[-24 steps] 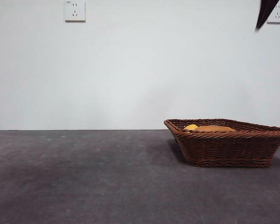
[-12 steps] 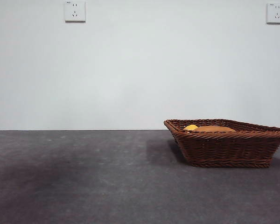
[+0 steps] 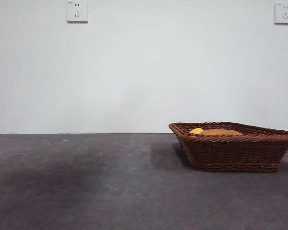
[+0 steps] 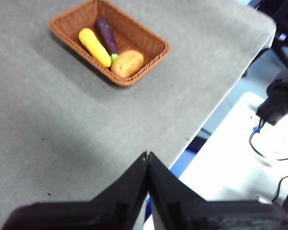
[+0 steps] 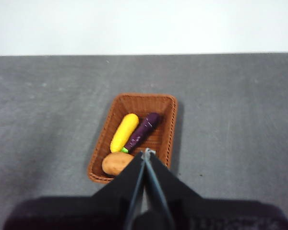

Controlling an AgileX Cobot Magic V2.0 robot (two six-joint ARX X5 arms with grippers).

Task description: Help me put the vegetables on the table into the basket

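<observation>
Vegetables all look home to me: the corn cob [image 5: 124, 132], the eggplant [image 5: 143, 130] and the potato [image 5: 117, 163] lie side by side inside the basket [image 5: 169, 125], and I see none on the table [image 5: 48, 105], so I judge the job finished. My right gripper [image 5: 145, 152] hangs high above the basket, jaws pressed together and holding nothing. My left gripper [image 4: 147, 155], likewise closed and empty, sits well off toward the table's edge, far from the basket
</observation>
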